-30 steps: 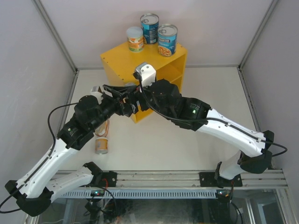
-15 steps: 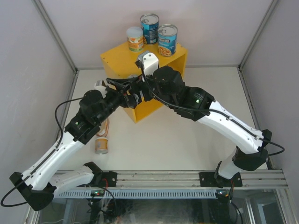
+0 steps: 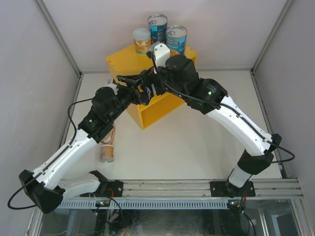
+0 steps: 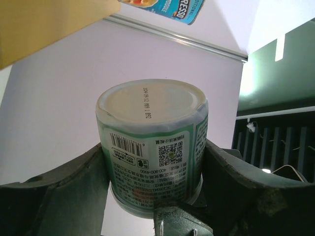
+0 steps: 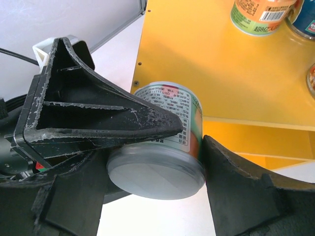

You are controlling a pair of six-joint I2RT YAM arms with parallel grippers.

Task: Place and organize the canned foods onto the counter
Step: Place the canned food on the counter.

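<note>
A small round can with a green label and pale lid (image 4: pixel 152 147) sits between the fingers of my left gripper (image 4: pixel 153 187), which is shut on it. My right gripper (image 5: pixel 152 182) closes round the same can (image 5: pixel 167 123) from the other side, its fingers (image 5: pixel 246 196) against the can's side. Both grippers meet above the front left of the yellow counter (image 3: pixel 123 64); the top view hides the can between them. On the counter's top stand a small orange-labelled can (image 3: pixel 141 40) and two tall blue cans (image 3: pixel 157 28) (image 3: pixel 176 40).
Another small can (image 3: pixel 107 152) lies on the white table at the left, with a flat tin (image 3: pixel 112 135) partly hidden under my left arm. Grey walls close in the table on three sides. The counter's open front shows an inner shelf (image 3: pixel 167 105).
Both grippers, together with the can, have moved away from me and up, from the counter's front corner to above its top edge.
</note>
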